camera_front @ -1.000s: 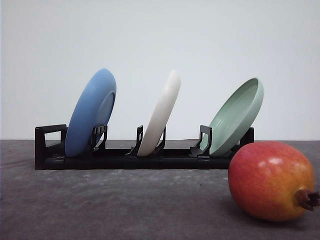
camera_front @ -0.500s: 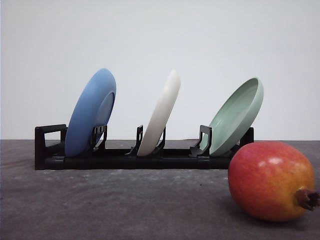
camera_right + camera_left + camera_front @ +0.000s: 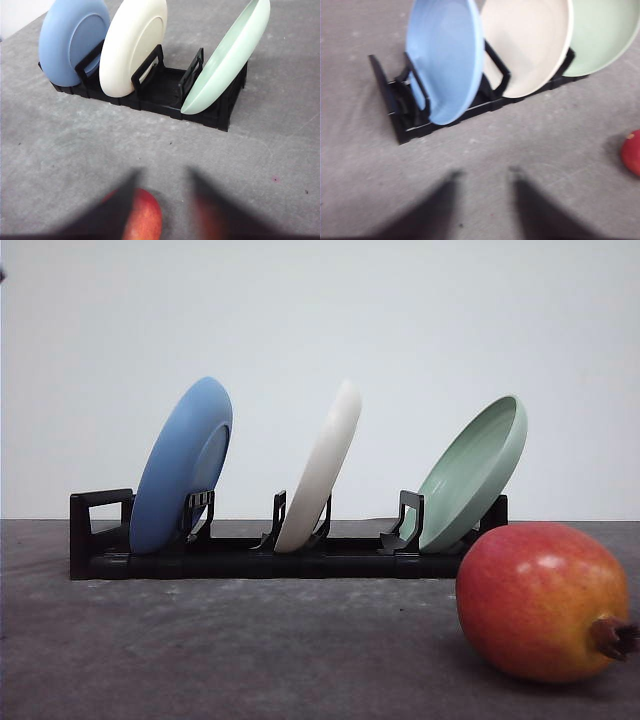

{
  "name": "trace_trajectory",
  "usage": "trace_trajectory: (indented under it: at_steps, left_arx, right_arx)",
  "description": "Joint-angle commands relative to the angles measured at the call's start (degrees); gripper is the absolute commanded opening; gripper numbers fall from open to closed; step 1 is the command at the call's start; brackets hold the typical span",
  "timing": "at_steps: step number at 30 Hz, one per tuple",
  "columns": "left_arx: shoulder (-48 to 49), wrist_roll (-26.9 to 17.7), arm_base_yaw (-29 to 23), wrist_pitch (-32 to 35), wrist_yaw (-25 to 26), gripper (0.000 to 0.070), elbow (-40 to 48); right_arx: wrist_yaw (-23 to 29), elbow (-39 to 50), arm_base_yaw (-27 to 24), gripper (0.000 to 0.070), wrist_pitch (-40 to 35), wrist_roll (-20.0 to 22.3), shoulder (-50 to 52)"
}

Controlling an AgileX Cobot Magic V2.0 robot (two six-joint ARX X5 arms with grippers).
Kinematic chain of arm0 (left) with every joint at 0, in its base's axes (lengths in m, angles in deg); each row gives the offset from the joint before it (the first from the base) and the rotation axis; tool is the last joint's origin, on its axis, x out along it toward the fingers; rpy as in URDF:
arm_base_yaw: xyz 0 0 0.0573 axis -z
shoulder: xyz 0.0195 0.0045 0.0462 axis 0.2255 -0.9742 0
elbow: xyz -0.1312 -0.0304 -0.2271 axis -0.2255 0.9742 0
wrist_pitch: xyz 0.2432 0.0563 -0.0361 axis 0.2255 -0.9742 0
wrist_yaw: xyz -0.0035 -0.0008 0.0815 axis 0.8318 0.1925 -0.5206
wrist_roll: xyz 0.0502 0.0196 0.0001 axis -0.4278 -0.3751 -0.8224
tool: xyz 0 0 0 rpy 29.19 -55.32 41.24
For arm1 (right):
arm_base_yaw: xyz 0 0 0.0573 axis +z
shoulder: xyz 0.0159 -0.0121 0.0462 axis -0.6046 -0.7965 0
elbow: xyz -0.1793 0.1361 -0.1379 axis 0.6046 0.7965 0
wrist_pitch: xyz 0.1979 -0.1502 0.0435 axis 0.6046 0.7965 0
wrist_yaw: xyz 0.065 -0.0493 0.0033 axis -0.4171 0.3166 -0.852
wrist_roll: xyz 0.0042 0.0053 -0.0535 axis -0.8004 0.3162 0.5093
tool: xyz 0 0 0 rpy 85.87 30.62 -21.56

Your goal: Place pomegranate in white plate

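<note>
Front view: a gray table [image 3: 200, 640] meets a plain pale wall. A black rack [image 3: 100, 540] holds the blue plate [image 3: 180, 465], the white plate [image 3: 322, 465] and the green plate [image 3: 470, 472] leaning up. The pomegranate [image 3: 540, 600] sits on the table, near the green plate.

Left wrist view: the left gripper [image 3: 482, 212] is spread apart over bare table, holding nothing.

Right wrist view: the right gripper [image 3: 162, 212] is spread wide, the pomegranate under one finger.

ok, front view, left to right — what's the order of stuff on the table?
blue plate → white plate → pale green plate → pomegranate. All three plates stand tilted in the black rack; the pomegranate sits on the table nearer the camera.
</note>
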Motion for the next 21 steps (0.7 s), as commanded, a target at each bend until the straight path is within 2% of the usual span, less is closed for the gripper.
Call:
trace_trajectory:
  at_steps: [1, 5, 12, 15, 21]
  left_arx:
    - [-0.3, -1.0, 0.3, 1.6, 1.5, 0.0364, -1.0]
    - [-1.0, -1.4, 1.0, 5.1, 4.7, 0.0364, -1.0]
    - [-7.2, -2.8, 6.1, 15.0, 4.3, 0.0364, -1.0]
    - [-11.4, -4.5, 9.8, 20.2, 1.9, 0.0363, -1.0]
    - [-20.3, -6.4, 17.2, 31.1, -6.9, 0.0358, -1.0]
  right_arx:
    - [0.0, -0.9, 0.2, 0.0456, -0.4, 0.8, -0.2]
    - [-0.1, -0.9, 0.2, 0.0456, -0.4, 0.7, -0.2]
    - [-0.1, -0.9, 0.2, 0.0456, -0.5, 0.6, -0.2]
    - [-0.1, -0.9, 0.2, 0.0456, -0.5, 0.6, -0.2]
    - [-0.1, -0.9, 0.2, 0.0456, -0.5, 0.6, -0.2]
